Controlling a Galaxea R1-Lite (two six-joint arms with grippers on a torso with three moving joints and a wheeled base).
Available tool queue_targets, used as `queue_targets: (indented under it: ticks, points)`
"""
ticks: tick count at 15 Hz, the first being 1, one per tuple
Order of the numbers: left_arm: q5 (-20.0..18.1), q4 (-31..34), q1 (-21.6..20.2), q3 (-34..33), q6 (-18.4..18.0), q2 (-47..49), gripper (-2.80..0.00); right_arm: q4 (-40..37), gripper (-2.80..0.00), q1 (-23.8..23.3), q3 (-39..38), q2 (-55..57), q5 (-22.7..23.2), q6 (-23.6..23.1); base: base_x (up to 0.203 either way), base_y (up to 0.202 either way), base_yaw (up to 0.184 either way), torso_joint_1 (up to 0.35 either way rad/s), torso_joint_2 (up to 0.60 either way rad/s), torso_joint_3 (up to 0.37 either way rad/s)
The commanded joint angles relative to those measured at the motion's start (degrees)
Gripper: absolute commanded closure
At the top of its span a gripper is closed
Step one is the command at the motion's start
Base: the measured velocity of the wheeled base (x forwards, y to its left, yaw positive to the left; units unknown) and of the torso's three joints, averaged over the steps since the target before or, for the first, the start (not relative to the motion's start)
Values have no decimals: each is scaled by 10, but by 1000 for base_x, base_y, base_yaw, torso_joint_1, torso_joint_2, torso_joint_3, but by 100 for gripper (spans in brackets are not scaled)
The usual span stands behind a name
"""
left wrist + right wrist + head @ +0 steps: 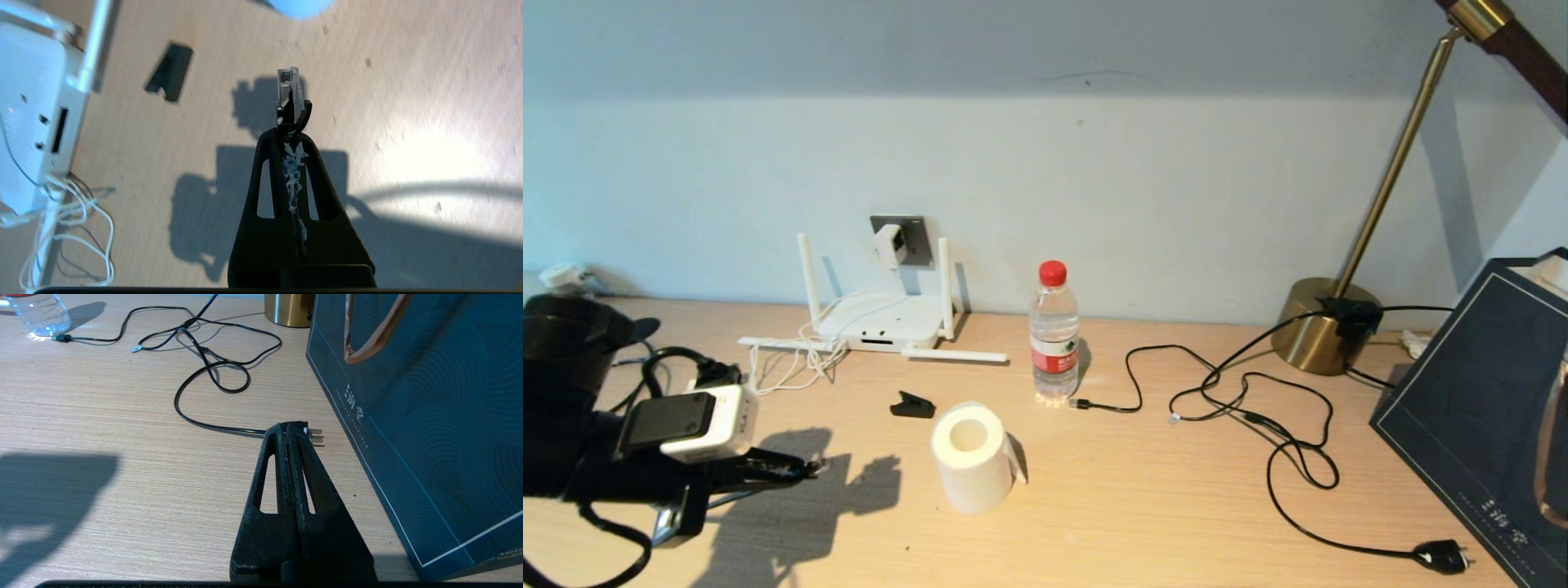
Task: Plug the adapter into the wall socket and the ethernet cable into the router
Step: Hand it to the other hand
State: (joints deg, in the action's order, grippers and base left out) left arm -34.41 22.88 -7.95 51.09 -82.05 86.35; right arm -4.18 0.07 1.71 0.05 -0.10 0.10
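The white adapter (889, 244) sits plugged into the grey wall socket (912, 238) at the back. Below it the white router (882, 320) lies flat, two antennas up and two down; its dark ports (59, 130) face the front. My left gripper (805, 469) hovers at the front left of the desk, well short of the router, shut on the ethernet cable's clear connector (287, 86), which sticks out past the fingertips. The rest of that cable is mostly hidden behind the arm. My right gripper (292, 428) is shut and empty, low over the desk at the right.
A black clip (912, 405), a paper roll (972, 457) and a water bottle (1054, 331) stand mid-desk. A thin black cord (1258, 408) loops to a black plug (315, 435) beside a blue bag (1486, 408). A brass lamp base (1319, 325) is at the back right.
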Motion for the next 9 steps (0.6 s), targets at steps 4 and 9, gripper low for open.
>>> queue_targets:
  ticks: [4, 9]
  points:
    - [-24, -247, 76, -92, 154, 2, 0, 0, 0, 0, -1, 0, 2, -12, 0, 0, 0, 0, 0, 0]
    - [-14, -366, 85, -101, 191, 2, 0, -12, 0, 1, 115, 52, 44, 22, 0, 0, 0, 0, 0, 0]
